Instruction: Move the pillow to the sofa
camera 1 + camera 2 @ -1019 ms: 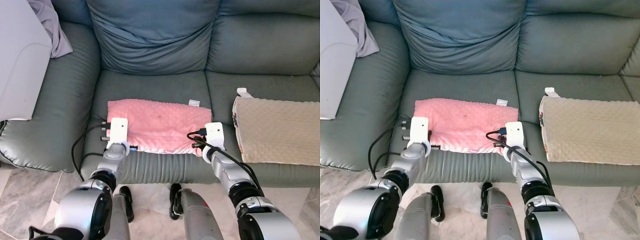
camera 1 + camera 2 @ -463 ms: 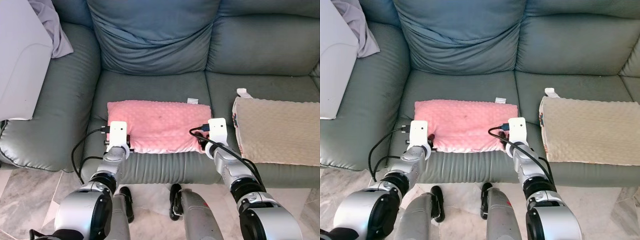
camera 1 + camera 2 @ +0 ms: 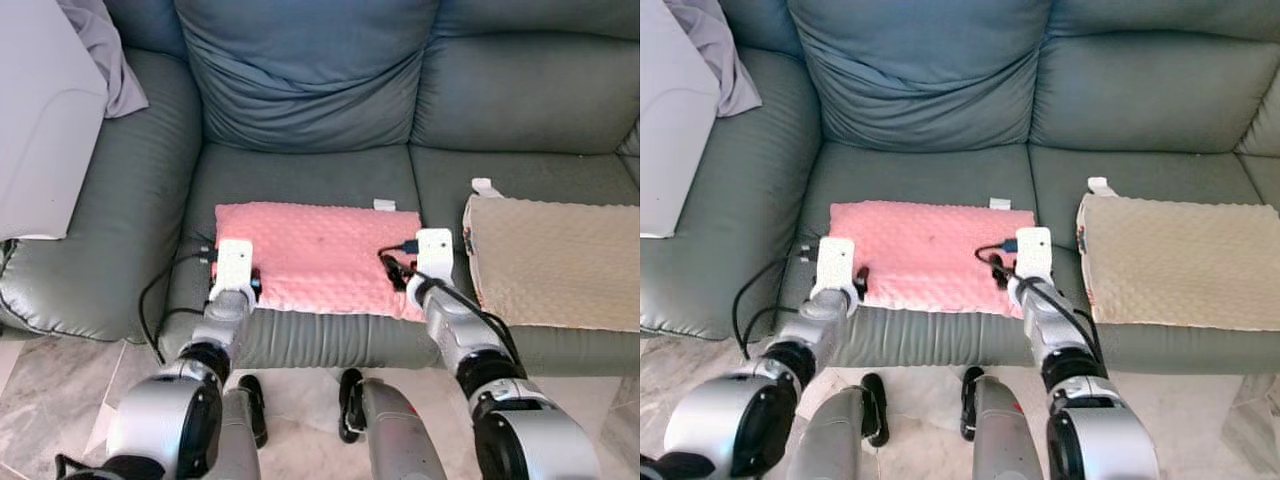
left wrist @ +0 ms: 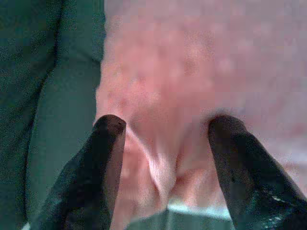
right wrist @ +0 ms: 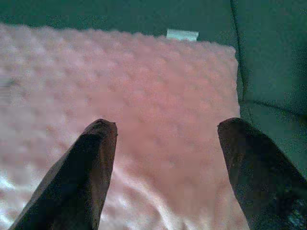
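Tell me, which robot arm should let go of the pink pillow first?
Probably neither first. The pink pillow already lies flat on the sofa. The left gripper and right gripper both have open fingers at its front corners, so either can pull back.

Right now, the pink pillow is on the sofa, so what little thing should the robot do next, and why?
Probably pull both hands straight back. The pink pillow already lies flat on the sofa seat, and the left hand and right hand are open over its front corners, gripping nothing, so only clearing away seems left.
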`<state>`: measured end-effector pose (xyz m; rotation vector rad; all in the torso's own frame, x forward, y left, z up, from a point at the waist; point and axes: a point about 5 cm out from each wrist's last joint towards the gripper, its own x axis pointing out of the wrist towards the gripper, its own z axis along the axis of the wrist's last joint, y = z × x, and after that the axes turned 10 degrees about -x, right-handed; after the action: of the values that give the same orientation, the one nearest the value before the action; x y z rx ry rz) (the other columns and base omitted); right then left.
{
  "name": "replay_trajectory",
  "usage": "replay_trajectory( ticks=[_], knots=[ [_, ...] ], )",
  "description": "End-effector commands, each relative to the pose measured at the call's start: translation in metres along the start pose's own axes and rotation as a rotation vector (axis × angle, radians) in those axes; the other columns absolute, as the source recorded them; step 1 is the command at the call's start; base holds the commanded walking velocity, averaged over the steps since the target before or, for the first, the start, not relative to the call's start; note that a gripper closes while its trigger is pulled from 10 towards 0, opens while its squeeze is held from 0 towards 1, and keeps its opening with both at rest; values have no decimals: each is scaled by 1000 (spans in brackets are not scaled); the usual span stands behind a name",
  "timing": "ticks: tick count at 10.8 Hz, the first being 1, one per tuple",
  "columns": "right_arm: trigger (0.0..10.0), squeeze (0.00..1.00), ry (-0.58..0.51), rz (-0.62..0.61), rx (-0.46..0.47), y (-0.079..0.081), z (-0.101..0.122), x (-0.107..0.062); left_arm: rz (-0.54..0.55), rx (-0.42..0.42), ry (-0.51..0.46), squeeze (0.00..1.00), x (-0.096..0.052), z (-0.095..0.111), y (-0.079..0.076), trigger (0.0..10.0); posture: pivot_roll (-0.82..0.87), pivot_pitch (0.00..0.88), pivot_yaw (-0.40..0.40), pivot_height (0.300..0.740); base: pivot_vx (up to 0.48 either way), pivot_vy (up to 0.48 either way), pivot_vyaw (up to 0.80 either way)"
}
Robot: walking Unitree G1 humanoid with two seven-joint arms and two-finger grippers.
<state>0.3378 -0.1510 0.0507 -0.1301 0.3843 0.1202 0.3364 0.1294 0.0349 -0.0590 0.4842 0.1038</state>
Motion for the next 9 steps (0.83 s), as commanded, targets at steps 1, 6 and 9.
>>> replay_trajectory(
  ticks=[1,6,9],
  knots=[
    [10000,1000,0,-9,22,1,-1,-1,-6,-6,23,1000,0,-3,0,10000,-103,188,-18,740,0,0,0],
    [10000,1000,-169,10,-73,9,8,-12,-106,-22,-141,1000,-1,21,-6,10000,-79,89,2,740,0,0,0],
    [10000,1000,-275,45,-166,3,1,-33,-188,12,-294,1000,-12,22,16,10000,-44,0,29,740,0,0,0]
  ],
)
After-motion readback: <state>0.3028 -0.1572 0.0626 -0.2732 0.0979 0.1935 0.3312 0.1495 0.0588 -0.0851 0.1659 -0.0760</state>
